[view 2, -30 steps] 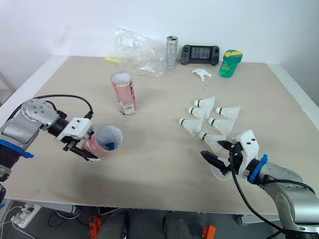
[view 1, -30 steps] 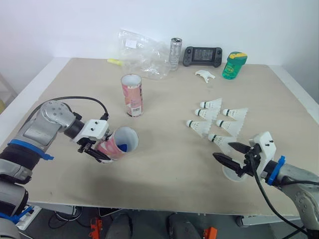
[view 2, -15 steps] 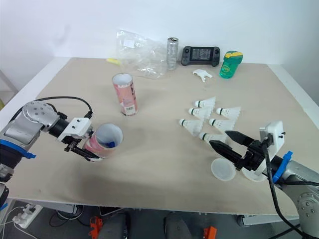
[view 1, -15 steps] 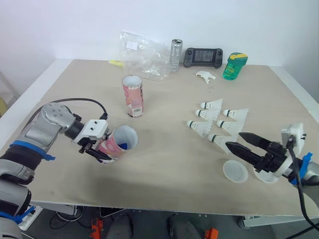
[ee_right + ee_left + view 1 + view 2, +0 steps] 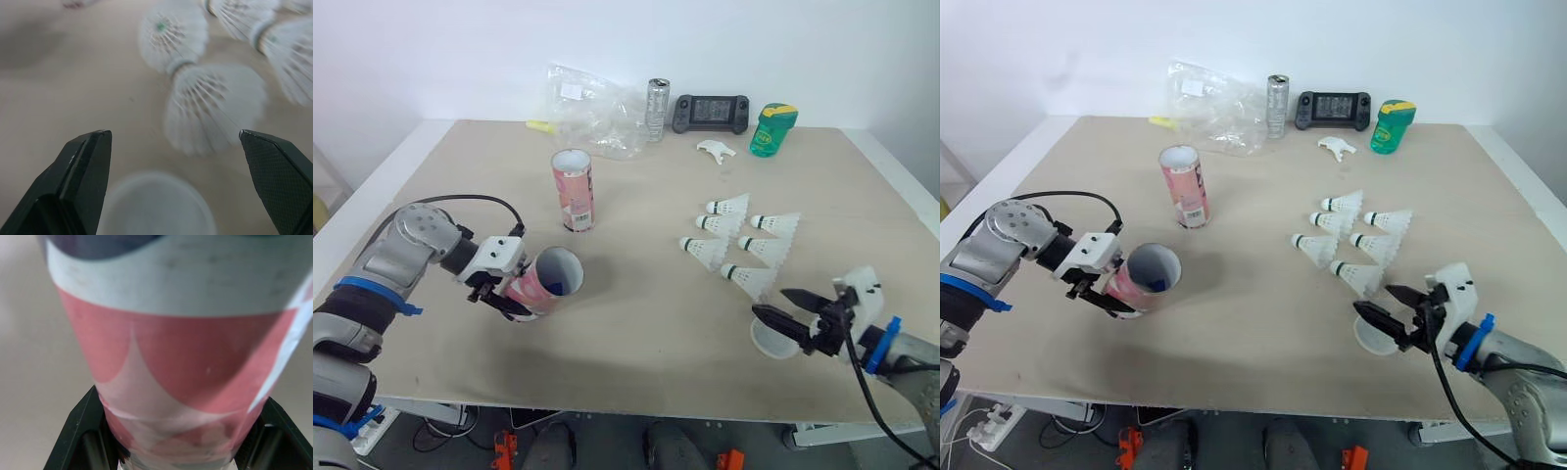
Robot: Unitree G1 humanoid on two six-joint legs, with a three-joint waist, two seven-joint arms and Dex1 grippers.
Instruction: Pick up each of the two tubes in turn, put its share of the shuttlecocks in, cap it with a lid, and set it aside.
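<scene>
The left hand is gripping the bottom end of a pink and white tube, its fingers clamped on either side, and is holding it tipped over just above the counter with the open mouth pointing toward the middle; something blue is showing inside. The second tube is standing upright and open farther back on the counter, well apart from the first. The right hand is hovering low near the front right edge with its fingers spread wide apart, gripping nothing, right over a round translucent lid that is lying flat. Six white shuttlecocks are lying in a cluster just behind that lid. A crumpled plastic bag, a can, a game console and a green bottle are sitting along the back.
</scene>
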